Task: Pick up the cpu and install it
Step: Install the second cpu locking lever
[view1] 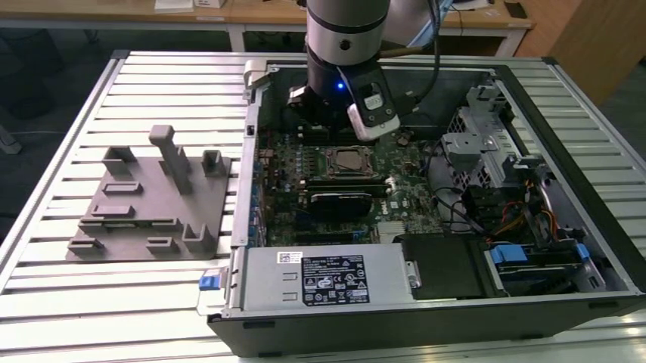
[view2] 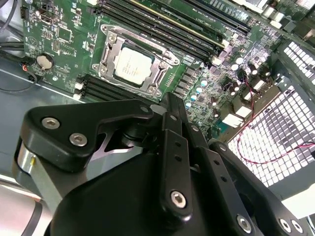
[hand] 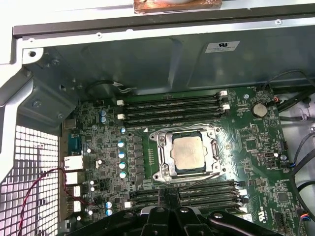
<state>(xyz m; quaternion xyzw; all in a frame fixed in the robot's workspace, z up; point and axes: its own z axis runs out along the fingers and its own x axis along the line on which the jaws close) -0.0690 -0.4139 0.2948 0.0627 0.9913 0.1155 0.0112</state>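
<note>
A slatted metal table carries an open computer case on the exterior view's right and a grey plastic fixture block lying beside it, to the left.

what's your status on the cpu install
Gripper above motherboard, holding nothing. Cpu seated in socket. Nothing between them.

The single arm hangs almost straight down in the exterior view, its silver and black wrist section vertical with a small blue light lit on its front. A white and grey wrist camera juts from its lower end, tilted outward. The gripper shows in both wrist views as black bolted linkages; its fingers appear drawn together, gripping nothing.
</note>
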